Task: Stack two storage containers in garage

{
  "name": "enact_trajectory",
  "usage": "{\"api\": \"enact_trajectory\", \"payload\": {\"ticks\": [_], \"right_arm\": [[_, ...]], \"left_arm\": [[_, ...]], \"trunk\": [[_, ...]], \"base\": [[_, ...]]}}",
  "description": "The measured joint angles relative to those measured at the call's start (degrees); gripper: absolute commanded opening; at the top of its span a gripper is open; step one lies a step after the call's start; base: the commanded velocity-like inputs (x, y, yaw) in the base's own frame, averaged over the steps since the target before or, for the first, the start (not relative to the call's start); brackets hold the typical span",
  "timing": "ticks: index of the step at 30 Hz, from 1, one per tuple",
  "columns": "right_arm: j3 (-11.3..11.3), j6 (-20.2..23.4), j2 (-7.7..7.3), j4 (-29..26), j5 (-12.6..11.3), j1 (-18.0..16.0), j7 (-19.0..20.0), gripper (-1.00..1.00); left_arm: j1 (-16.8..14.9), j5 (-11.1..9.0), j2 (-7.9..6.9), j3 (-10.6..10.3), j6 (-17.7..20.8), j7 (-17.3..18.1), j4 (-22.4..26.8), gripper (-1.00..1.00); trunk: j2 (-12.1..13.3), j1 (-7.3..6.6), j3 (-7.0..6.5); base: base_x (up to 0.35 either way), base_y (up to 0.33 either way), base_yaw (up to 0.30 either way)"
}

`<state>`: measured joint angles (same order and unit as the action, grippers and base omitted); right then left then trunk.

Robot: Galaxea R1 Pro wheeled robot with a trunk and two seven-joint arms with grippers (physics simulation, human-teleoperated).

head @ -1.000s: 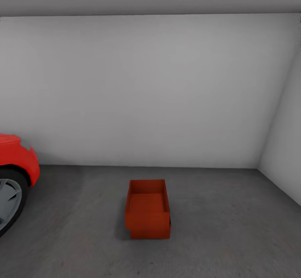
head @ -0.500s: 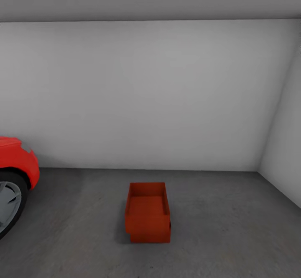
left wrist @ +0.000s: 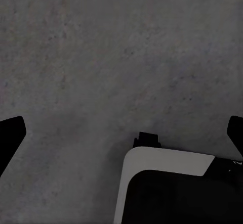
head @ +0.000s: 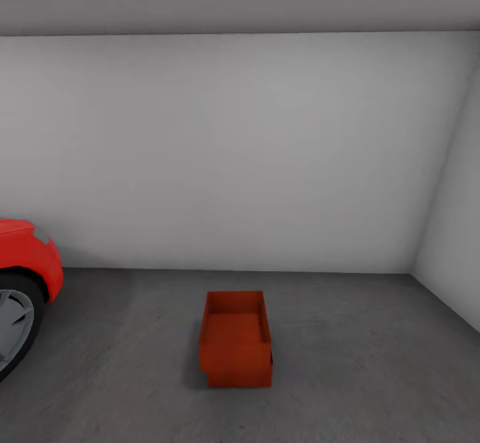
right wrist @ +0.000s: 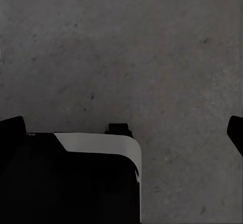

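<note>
An orange-red storage container [head: 236,343] stands on the dark grey concrete floor [head: 360,363] of the garage, a little ahead of me and short of the pale back wall. Its lower front edge looks slightly offset, as if one bin sat in or on another; I cannot tell whether it is one bin or two. In the left wrist view my left gripper [left wrist: 121,135] is open, its dark fingertips [left wrist: 10,138] far apart over bare concrete. My right gripper [right wrist: 124,130] is likewise open above the floor with nothing between its fingers.
The front of a red car [head: 27,256] with its wheel [head: 13,323] stands at the left. Plain pale walls close the back and the right side [head: 453,256]. Part of my white and black base [left wrist: 172,188] shows under both wrists.
The head view shifted slightly a second ago, so the whole scene sits a little lower in the picture. The container and car have not moved.
</note>
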<state>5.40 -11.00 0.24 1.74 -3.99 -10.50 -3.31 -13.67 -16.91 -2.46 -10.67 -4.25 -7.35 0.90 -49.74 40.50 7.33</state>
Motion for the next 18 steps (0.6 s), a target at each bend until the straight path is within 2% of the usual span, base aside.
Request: {"api": "enact_trajectory", "payload": {"ticks": [2,5,18], "right_arm": [[0.02,0.06,0.01,0.00,1.52,0.01,0.00,1.00],[0.03,0.08,0.11,0.00,2.50,0.00,0.03,1.00],[-0.05,0.28,0.28,0.00,3.04,-0.01,-0.52,1.00]], "left_arm": [[0.00,-0.14,-0.04,0.00,0.00,0.00,0.00,1.00],[0.00,-0.16,-0.07,-0.03,0.00,0.00,0.00,1.00],[0.00,-0.20,-0.09,-0.07,0.00,0.00,0.00,1.00]], "trunk": [[0.00,0.00,0.00],[0.00,0.00,0.00],[0.00,0.00,0.00]], "base": [[0.000,0.000,0.000],[0.000,0.000,0.000],[0.000,0.000,0.000]]}}
